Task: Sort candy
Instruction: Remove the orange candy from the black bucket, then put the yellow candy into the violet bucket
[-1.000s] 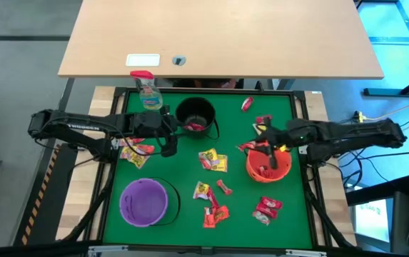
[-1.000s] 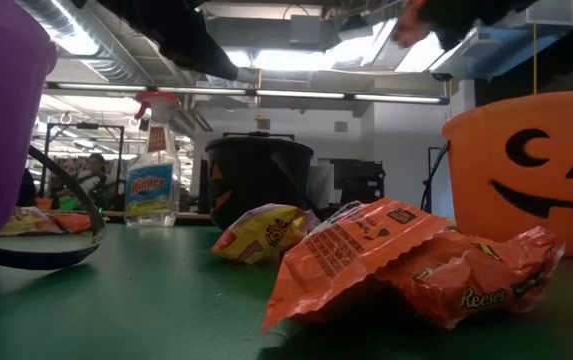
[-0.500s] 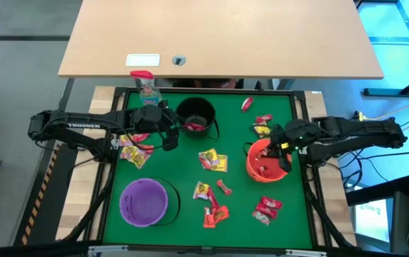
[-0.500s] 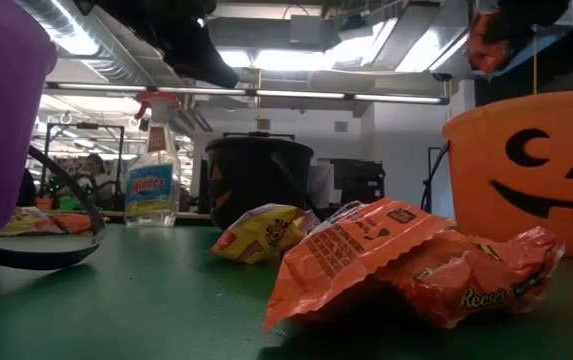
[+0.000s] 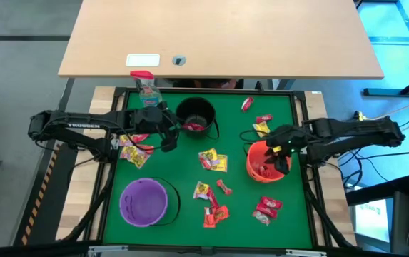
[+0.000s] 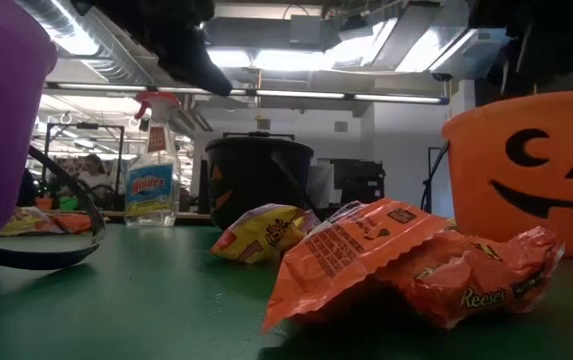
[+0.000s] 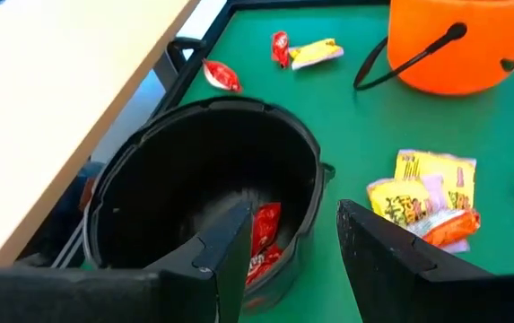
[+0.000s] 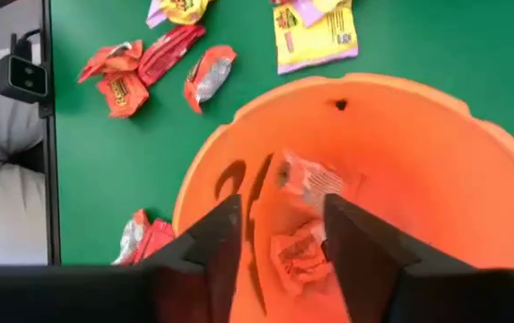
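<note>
Small shiny red, yellow and orange candy packets lie scattered on the green mat: a yellow pair (image 5: 213, 161), a cluster (image 5: 215, 213) near the front, red ones (image 5: 245, 105) at the far side. My left gripper (image 7: 283, 256) is open and empty beside the black bucket (image 5: 195, 118), which holds a red packet (image 7: 264, 235). My right gripper (image 8: 279, 247) hovers open and empty above the orange bucket (image 5: 265, 168). Orange packets (image 8: 300, 254) lie on that bucket's bottom. In the low view a big orange packet (image 6: 406, 262) lies close.
A purple bucket (image 5: 145, 201) stands near the front left. A clear spray bottle with a red top (image 5: 147, 91) stands at the far left corner. More packets (image 5: 134, 152) lie under the left arm. A wooden table (image 5: 218, 36) lies beyond the mat.
My right gripper has moved toward the table's right edge, from beside the orange bucket's rim to above its opening. The orange packet that hung from its fingers half a second ago no longer shows there.
</note>
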Controlling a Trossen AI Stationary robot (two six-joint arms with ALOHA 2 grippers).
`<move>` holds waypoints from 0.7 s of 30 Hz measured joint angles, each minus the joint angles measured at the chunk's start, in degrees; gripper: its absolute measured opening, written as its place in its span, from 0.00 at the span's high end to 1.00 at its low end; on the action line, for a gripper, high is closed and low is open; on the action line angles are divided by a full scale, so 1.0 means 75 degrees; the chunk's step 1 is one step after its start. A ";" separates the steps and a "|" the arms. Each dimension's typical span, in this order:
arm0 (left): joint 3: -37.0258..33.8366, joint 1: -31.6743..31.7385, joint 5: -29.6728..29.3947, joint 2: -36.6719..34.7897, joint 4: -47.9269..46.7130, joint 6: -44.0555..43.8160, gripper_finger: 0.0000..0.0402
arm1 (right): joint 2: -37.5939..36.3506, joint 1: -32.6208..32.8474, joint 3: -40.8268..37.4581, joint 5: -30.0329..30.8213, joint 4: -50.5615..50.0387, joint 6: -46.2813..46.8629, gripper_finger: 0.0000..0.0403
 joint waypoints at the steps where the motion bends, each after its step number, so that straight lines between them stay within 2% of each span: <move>1: 0.0000 0.0000 -0.0016 -0.0006 -0.0096 -0.0005 0.62 | 0.0015 0.0000 0.0000 0.0077 0.0016 0.0001 0.55; 6: 0.0000 0.0003 -0.0195 -0.0016 -0.0688 -0.0116 0.62 | 0.0011 0.0000 0.0028 0.0153 0.0494 -0.0227 0.44; 15: -0.0003 0.0052 -0.0232 -0.0161 -0.1445 -0.0299 0.62 | 0.0041 0.0000 0.1090 0.0824 0.0708 -0.1032 0.42; 21: 0.0009 0.0729 -0.0174 -0.0494 -0.3148 -0.2356 0.62 | 0.0523 0.0000 0.1189 0.1068 0.1537 -0.1710 0.42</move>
